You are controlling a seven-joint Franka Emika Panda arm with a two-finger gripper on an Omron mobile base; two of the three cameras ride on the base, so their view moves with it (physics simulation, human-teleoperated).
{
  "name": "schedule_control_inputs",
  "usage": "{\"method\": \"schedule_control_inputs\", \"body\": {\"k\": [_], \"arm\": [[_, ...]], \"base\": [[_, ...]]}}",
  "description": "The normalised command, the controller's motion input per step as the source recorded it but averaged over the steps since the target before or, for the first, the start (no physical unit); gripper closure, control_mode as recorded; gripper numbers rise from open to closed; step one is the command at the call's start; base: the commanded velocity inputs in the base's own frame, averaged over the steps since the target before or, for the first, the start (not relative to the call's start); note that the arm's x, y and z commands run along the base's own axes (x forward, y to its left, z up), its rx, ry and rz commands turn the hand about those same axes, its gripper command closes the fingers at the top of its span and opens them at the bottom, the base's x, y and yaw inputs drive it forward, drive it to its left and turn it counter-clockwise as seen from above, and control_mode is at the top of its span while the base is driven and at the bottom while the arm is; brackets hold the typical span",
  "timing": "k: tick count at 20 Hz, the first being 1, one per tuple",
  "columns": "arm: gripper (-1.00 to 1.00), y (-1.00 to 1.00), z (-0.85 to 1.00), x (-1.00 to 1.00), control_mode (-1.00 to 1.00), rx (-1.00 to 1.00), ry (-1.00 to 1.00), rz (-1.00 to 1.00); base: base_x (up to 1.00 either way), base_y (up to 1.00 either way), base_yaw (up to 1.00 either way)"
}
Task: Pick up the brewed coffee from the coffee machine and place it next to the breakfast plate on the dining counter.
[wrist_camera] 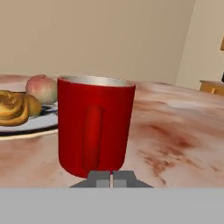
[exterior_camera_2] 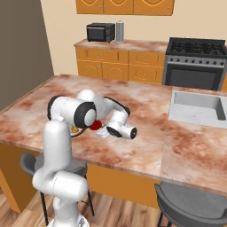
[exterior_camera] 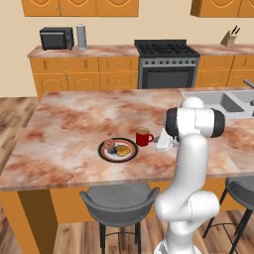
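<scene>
The red mug (exterior_camera: 144,137) stands upright on the marbled bench (exterior_camera: 74,124), just beside the breakfast plate (exterior_camera: 118,150) on its sink side, so placement looks done. The tool (wrist_camera: 111,179) sits close to the right of the mug, tips together, gripping nothing. Next, I judge: retreat straight back without nudging it; a grey stool (exterior_camera: 119,201) sits below.

microwave (exterior_camera: 56,38), stove (exterior_camera: 166,63), knife block (exterior_camera: 229,38), stools (exterior_camera: 119,204)
</scene>
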Motion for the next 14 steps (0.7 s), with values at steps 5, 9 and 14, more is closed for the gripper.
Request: {"method": "schedule_control_inputs", "body": {"k": [5, 9, 14], "arm": [[1.00, 0.00, 0.97, -0.89, -1.00, -0.05, -0.14, 0.00], [1.00, 0.00, 1.00, -0.86, -1.00, -0.05, -0.16, 0.01], [1.00, -0.01, 0.78, -0.73, -1.00, -0.02, -0.12, 0.00]], "base": [[0.00, 0.00, 0.00], [0.00, 0.00, 0.00], [0.00, 0.00, 0.00]]}}
